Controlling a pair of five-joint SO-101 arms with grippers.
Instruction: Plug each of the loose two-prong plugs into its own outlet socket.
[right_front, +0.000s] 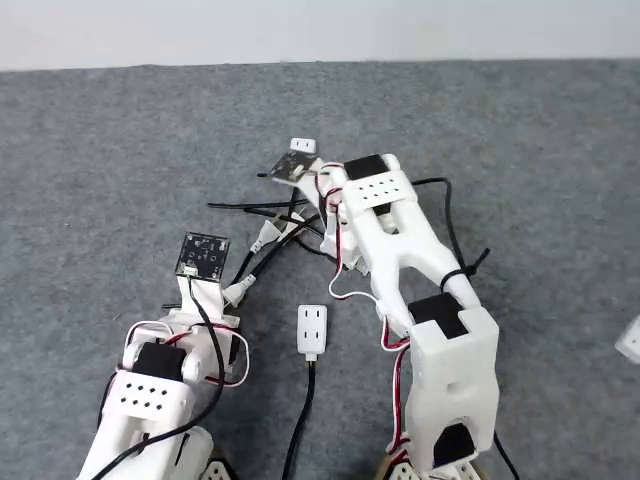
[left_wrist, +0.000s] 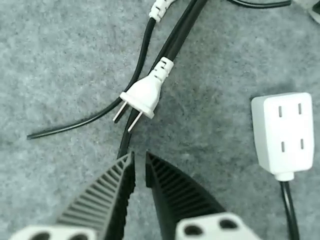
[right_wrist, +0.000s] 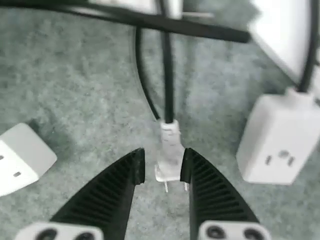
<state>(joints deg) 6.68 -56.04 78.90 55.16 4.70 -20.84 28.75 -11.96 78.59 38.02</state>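
Observation:
A white two-prong plug (left_wrist: 142, 96) on a black cord lies on the grey carpet just ahead of my left gripper (left_wrist: 139, 161), its prongs pointing at the shut, empty fingertips. In the high view this plug (right_front: 237, 292) lies left of a white outlet block (right_front: 312, 328), which also lies beside it in the left wrist view (left_wrist: 282, 131). My right gripper (right_wrist: 162, 162) is open and straddles a second white plug (right_wrist: 169, 150). One finger (right_wrist: 192, 167) touches that plug, the other stands slightly off.
Black cords (right_front: 270, 215) tangle between the two arms. The same white outlet block (right_wrist: 272, 145) and another white block (right_wrist: 20, 155) flank the right gripper. A small white socket (right_front: 302, 146) lies at the far side. Grey carpet spreads all round.

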